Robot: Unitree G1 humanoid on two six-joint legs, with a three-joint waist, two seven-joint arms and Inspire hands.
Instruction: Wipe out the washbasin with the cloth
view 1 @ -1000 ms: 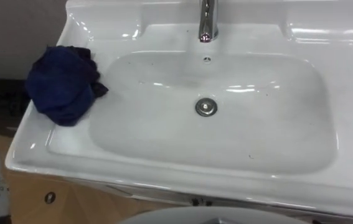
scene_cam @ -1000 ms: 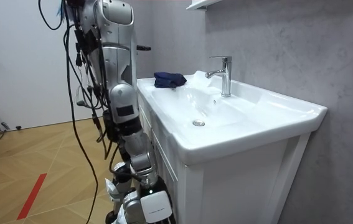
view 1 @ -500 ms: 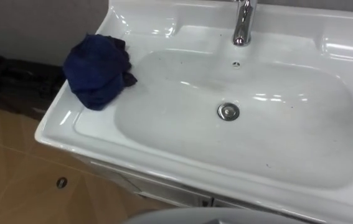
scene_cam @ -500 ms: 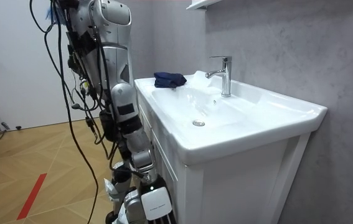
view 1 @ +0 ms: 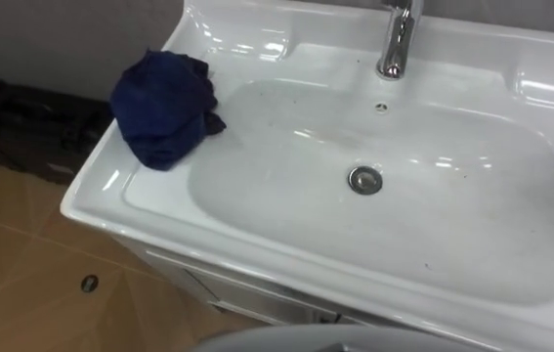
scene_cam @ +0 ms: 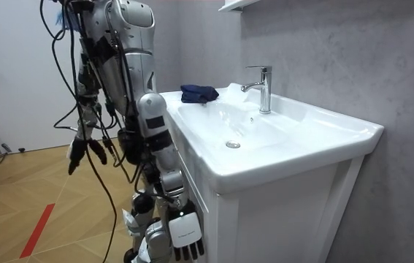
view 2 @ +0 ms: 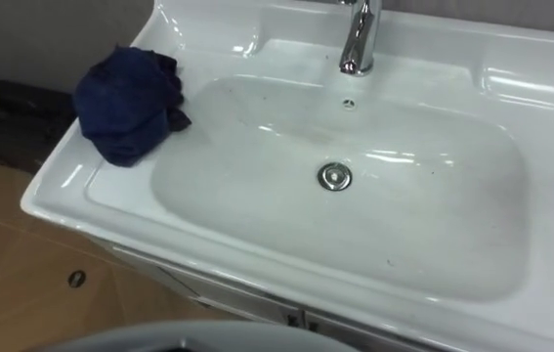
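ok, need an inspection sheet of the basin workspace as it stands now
surface: white basin; a few dark specks in the bowl; drain in the middle, faucet at the back.
job's things: dark blue cloth crumpled on the basin's left ledge, beside the bowl, untouched.
clutter: nothing seen.
hands: right hand hangs by the cabinet front, fingers relaxed, holding nothing; left hand hangs at the robot's far side, fingers loose, holding nothing.
cables: nothing seen besides the robot's own.
surroundings: grey wall behind the basin, shelf above, wooden floor with a red strip.
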